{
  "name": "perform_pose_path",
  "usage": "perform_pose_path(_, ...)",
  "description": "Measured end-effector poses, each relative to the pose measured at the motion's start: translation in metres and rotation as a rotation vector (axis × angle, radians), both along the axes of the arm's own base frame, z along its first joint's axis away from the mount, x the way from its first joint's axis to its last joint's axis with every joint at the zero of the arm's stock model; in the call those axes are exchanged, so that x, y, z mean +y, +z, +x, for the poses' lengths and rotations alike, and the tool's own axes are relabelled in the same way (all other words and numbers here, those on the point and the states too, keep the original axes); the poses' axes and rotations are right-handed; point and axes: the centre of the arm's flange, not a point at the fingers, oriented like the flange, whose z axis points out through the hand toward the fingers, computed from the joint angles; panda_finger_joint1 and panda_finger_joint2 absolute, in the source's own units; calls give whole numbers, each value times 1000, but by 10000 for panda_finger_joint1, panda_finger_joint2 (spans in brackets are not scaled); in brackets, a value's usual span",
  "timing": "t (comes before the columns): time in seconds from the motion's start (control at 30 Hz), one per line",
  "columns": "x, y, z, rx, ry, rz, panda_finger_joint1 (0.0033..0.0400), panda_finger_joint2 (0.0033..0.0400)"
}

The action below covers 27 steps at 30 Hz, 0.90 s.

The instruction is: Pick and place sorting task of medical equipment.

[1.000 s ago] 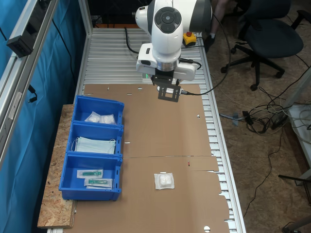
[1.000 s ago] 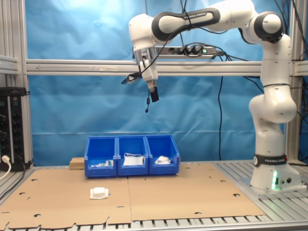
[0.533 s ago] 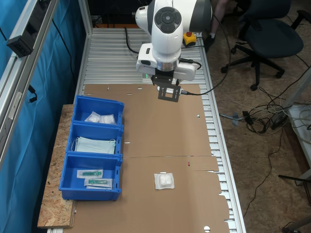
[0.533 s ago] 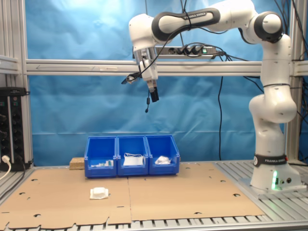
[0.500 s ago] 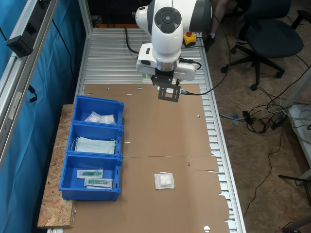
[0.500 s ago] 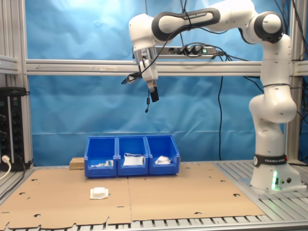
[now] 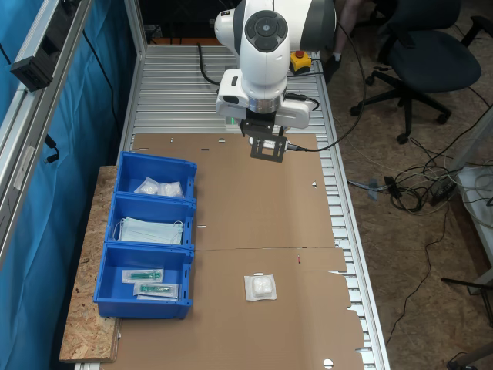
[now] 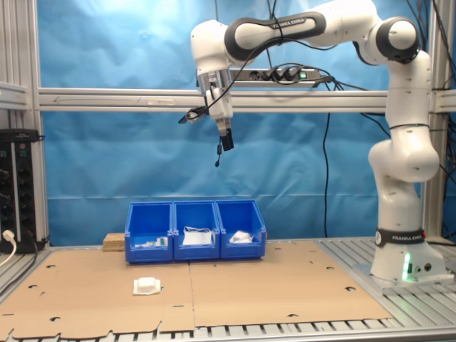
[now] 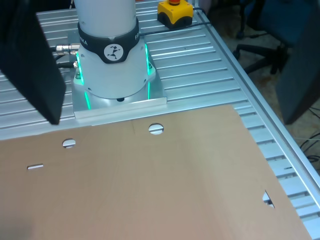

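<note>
The arm's base (image 9: pixel 111 60), ringed with green light, and a yellow button box (image 9: pixel 175 10) were shown close up in the wrist view, beyond bare cardboard (image 9: pixel 150 185). The gripper (image 8: pixel 226 142) was held high above the table in the second exterior view, pointing down; its fingers (image 9: pixel 32 65) were spread apart, nothing between them. In the first exterior view the gauze pad (image 7: pixel 260 287) lay on the cardboard at about 6 o'clock from the gripper (image 7: pixel 266 147), well apart from it. Three blue bins (image 7: pixel 146 241) stood at 9 o'clock of the pad.
</note>
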Motion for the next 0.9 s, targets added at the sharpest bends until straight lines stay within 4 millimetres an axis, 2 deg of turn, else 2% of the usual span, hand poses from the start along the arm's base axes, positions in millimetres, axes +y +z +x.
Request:
perform_pose_path(0.27, 3, -3, 14, -72, 5, -6, 400, 400)
perform_pose_path(0.57, 11, -39, 49, -160, 17, -15, 400, 400)
perform_pose_path(0.77, 13, -78, 74, -204, 20, -20, 400, 400)
perform_pose_path(0.8, 13, -92, 81, -219, 20, -22, 400, 400)
perform_pose_path(0.9, 13, -113, 91, -237, 20, -24, 400, 400)
